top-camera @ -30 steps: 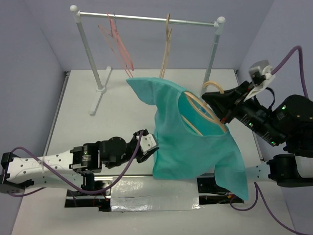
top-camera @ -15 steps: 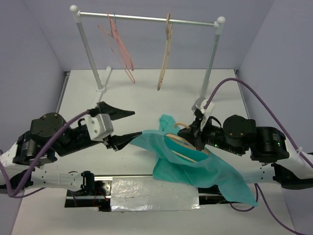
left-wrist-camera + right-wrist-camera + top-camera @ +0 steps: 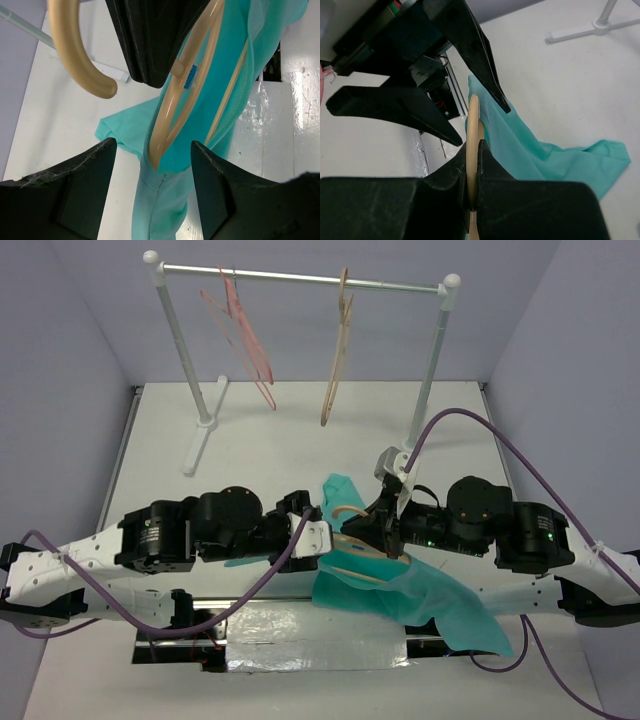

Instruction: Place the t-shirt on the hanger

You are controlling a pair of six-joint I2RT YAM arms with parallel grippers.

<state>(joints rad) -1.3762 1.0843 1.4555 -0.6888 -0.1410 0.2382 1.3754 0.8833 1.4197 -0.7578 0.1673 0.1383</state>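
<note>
Teal-green cloth t-shirt (image 3: pixel 420 595): a second ago it was held up and spread; it is now slumped low over the white desk (image 3: pixel 270 455), with the pale cream-beige hanger (image 3: pixel 192 82) partly inside the cloth. Threading is judged incomplete, as the shoulders are not seated. Left hand (image 3: pixel 152 147): released from the hem, swung out, brought back in. Its fingers are set wide apart, straddling the hanger's arm tip and the cloth, with nothing gripped. Right hand (image 3: pixel 474 170): clamped together on the hanger.

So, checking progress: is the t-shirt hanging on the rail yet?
No, the t-shirt droops from the hanger low over the table, far from the rail.
</note>
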